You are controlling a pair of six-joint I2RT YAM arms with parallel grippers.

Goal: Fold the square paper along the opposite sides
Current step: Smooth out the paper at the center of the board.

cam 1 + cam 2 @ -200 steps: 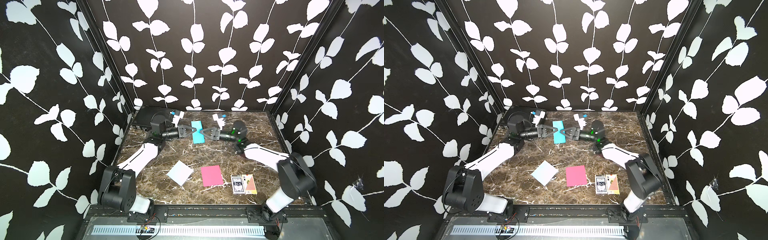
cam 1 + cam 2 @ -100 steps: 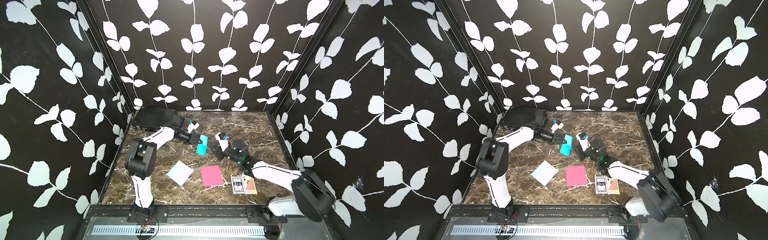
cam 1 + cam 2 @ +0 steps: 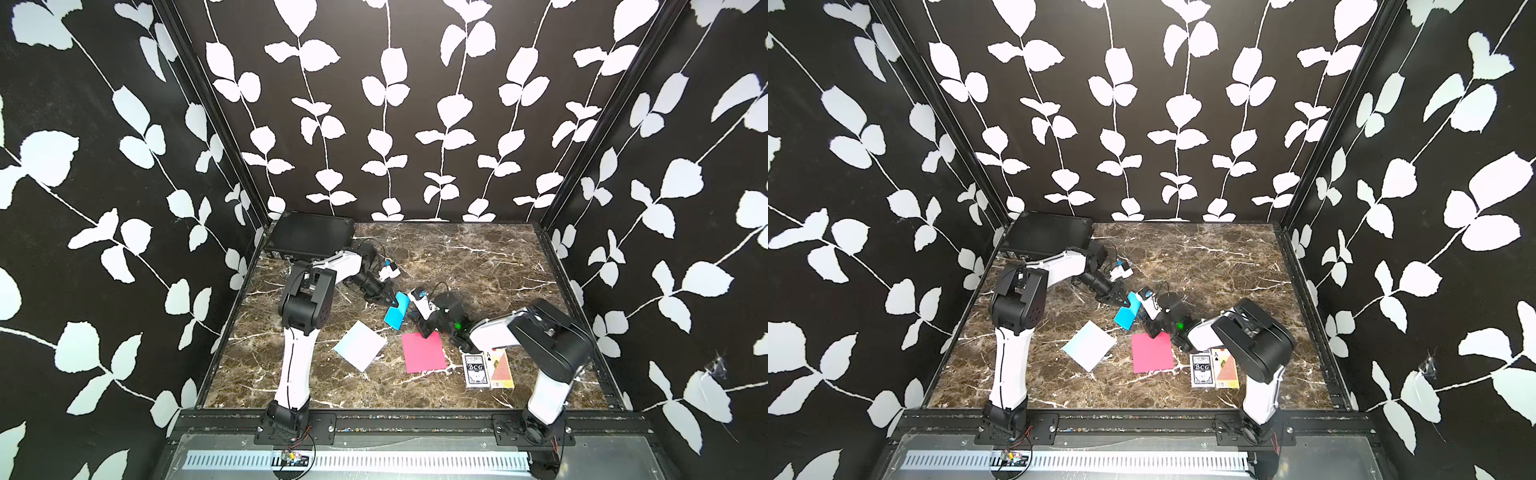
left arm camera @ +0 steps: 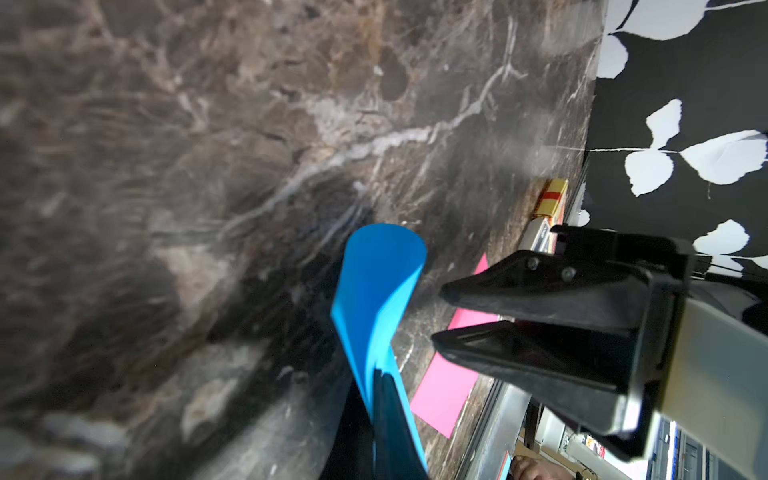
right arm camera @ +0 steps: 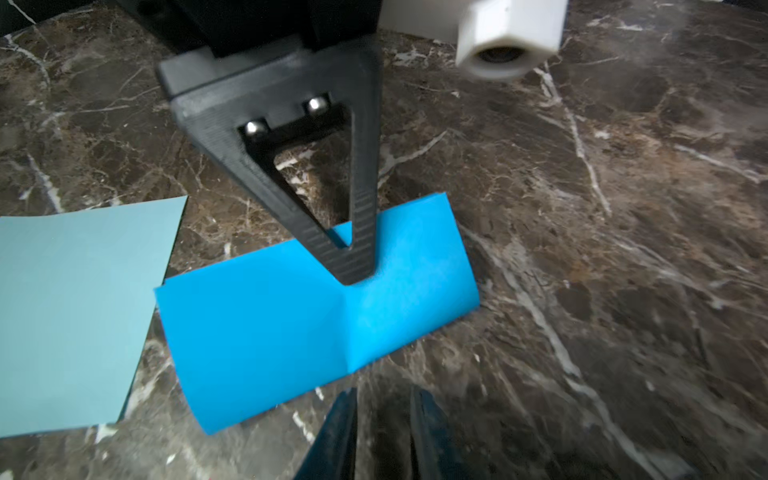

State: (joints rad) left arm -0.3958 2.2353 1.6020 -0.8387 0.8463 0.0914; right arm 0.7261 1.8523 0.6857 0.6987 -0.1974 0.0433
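Blue paper (image 3: 397, 311) sits mid-worktop (image 3: 478, 266), doubled over into a loose loop and not pressed flat. One crease line crosses it in the right wrist view (image 5: 316, 332).

Grip: my left fingers (image 3: 390, 297) are clenched on the paper's open edges near the middle of its long left side. My right fingers (image 3: 426, 332) stand just beside the paper, parted a little, with bare marble showing through the gap. They grasp nothing.

Writing: the black-and-white card box (image 3: 476, 370) reads "BCG". The red-backed pack (image 3: 500, 368) touching it shows an "A" over a spade at one corner.

Edges and room: the back right of the worktop is open marble. Dark leaf-patterned walls (image 3: 415, 124) close the back and both sides.

Surroundings: a pink sheet (image 3: 424, 352) lies flat with its far edge at my right fingers; I cannot tell whether they touch. A pale sheet (image 3: 360, 345) lies near the blue paper's front end, apart from it. A black box (image 3: 309, 239) fills the back left corner, behind my left arm.
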